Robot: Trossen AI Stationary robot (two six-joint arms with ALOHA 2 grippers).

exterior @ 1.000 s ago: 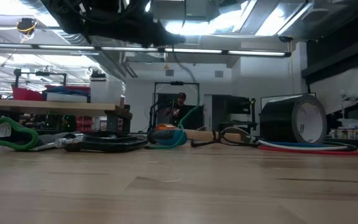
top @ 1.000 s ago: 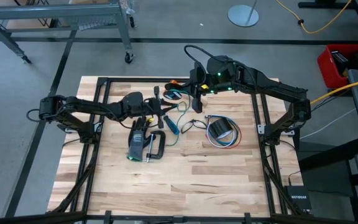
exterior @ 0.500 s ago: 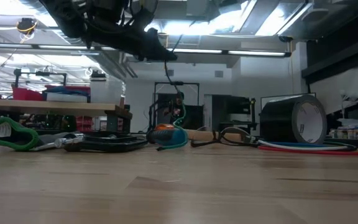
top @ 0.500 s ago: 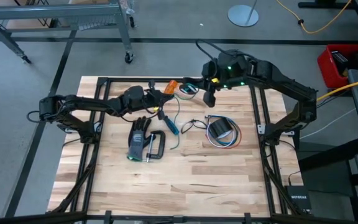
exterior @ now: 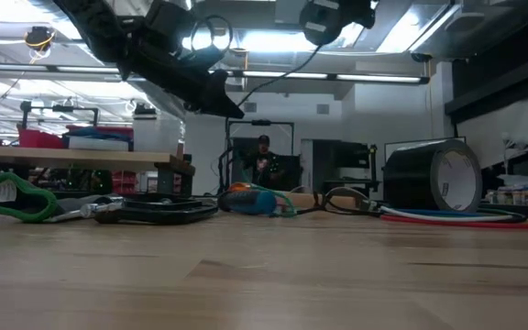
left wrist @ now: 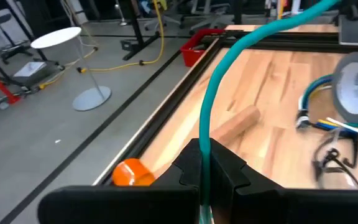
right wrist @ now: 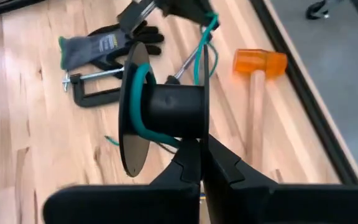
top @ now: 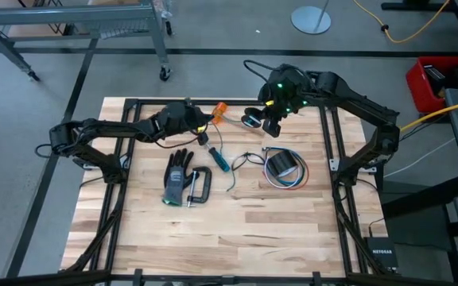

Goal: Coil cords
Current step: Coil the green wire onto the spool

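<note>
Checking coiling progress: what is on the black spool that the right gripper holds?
About one loose turn of teal cord sits on the black spool clamped in the right gripper. The flange hides the far side, so the full count cannot be seen.

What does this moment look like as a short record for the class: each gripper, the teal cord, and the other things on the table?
left gripper: shut on the teal cord, raised over the table's far side
right gripper: shut on a black spool, held up in the air
teal cord: about one loose turn on the spool, the rest running to the left gripper
hammer: orange head, wooden handle, lying flat
work glove: beside a black C-clamp
tape roll: on red, white and blue wires
</note>
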